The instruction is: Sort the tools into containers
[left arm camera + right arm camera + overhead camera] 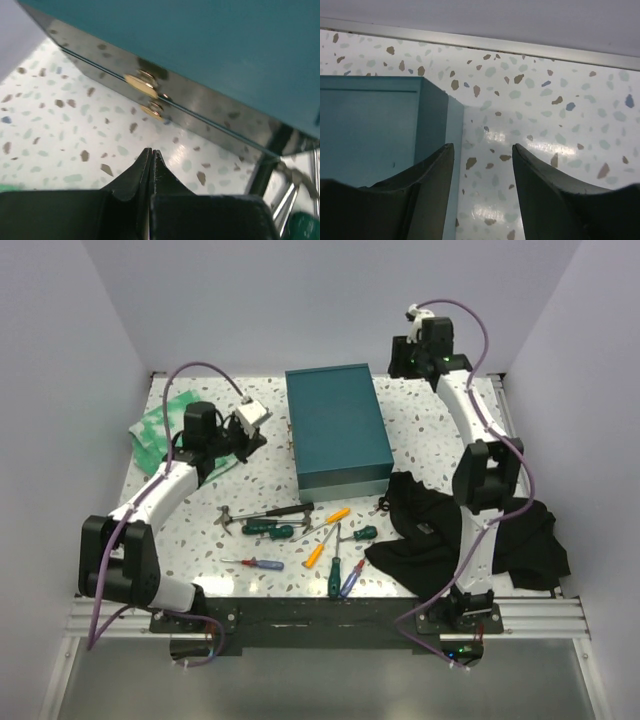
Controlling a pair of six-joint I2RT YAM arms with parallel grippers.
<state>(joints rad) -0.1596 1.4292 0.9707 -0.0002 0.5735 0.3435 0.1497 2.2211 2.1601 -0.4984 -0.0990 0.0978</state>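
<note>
Several tools lie on the speckled table in front of the dark-teal box (338, 430): a black-handled hammer (270, 513), green-handled screwdrivers (272, 530), an orange one (330, 519) and a red-and-blue one (262, 563). My left gripper (255, 440) is shut and empty, just left of the box. In the left wrist view (151, 151) it faces the box's lower side with brass latches (142, 84). My right gripper (402, 362) is open and empty above the table at the box's far right corner (435, 110). No clear box is in view.
A black cloth (440, 525) lies at the right around the right arm's base. A green-white cloth (155, 425) lies at the far left. White walls close in the table at the back and on both sides. Metal shafts (287, 200) show at the left wrist view's right edge.
</note>
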